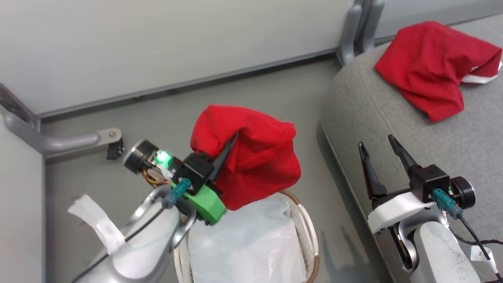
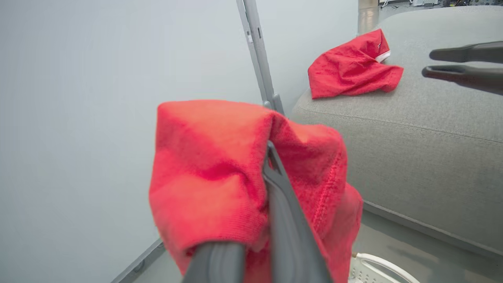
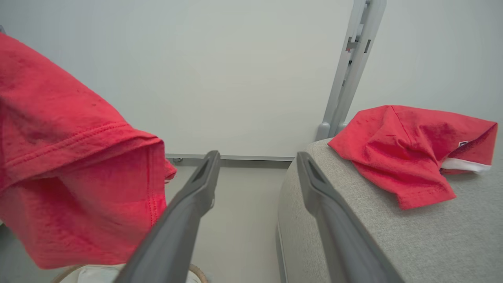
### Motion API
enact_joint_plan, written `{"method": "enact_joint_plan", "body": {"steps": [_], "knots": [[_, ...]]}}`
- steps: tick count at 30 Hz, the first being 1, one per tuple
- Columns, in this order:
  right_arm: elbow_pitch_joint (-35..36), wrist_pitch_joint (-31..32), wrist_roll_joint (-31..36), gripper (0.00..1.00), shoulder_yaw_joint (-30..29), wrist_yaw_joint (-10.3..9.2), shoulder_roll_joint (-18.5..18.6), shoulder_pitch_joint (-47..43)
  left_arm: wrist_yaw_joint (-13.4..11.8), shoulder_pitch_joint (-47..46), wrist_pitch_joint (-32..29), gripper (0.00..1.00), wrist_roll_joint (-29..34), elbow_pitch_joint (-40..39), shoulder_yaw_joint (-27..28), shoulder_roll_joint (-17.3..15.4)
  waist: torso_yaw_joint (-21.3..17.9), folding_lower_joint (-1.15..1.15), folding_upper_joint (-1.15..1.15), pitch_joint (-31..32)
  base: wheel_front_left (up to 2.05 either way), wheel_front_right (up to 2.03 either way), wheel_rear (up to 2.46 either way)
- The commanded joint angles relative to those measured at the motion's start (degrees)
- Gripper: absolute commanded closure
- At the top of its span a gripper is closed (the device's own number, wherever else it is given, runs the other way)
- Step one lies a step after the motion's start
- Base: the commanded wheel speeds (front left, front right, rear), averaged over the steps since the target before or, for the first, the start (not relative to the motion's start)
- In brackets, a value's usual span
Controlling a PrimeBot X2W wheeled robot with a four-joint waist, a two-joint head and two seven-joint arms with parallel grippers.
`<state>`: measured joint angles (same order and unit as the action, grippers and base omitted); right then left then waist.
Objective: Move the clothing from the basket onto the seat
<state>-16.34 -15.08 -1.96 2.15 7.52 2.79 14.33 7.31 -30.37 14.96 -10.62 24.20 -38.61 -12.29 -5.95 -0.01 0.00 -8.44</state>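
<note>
Left claw point(image 1: 232, 141) was clenched on a red garment point(image 1: 251, 157), the dark fingers pinching a fold near its top, as my left wrist view showed close up. That held piece hung in the air just above the basket point(image 1: 310, 236), its lower edge level with the rim and well apart from the seat point(image 1: 393, 129). My right claw point(image 1: 376, 141) was spread wide and carried nothing, hovering at the near edge of the seat. A second garment point(image 1: 428, 63) already lay on the cushion towards its far end, so I judged that share of the job done. Inside the basket I could see the white liner point(image 1: 243, 243) and no red, though my own forearm and the hanging cloth hid part of it, so I could not rule out more underneath. What was left, as I read it, was to carry the held piece across the strip of floor point(image 1: 306, 98) to the cushion and release it there. The held piece was bunched, with its long axis roughly upright, draping down from the pinch toward the basket. The piece on the seat lay crumpled along the cushion, its white-trimmed end pointing to my right.
</note>
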Motion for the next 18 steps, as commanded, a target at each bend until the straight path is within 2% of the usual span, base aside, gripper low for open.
{"method": "enact_joint_plan", "body": {"steps": [1, 9, 18], "knots": [[-0.22, -0.14, 0.25, 0.00, 0.11, -0.06, 0.20, -1.17, 0.23, -1.48, 0.28, 1.00, -0.06, -0.76, -0.50, -1.16, 1.59, 0.01, 0.00, 4.20, 0.00, 0.00, 0.00], [-0.70, -0.14, -0.25, 0.00, 2.61, -0.06, 0.21, -1.67, 0.13, -9.91, -2.43, 1.00, -1.94, -5.73, -3.57, -7.58, 1.43, 0.01, 0.00, 6.35, 0.00, 0.00, 0.00], [-0.32, -0.14, -0.94, 0.00, 7.35, -0.06, 0.20, 0.26, 0.12, -15.09, -3.20, 1.00, -4.23, -8.23, -4.12, -10.27, 1.43, 0.01, 0.00, 6.92, 0.00, 0.00, 0.00]]}}
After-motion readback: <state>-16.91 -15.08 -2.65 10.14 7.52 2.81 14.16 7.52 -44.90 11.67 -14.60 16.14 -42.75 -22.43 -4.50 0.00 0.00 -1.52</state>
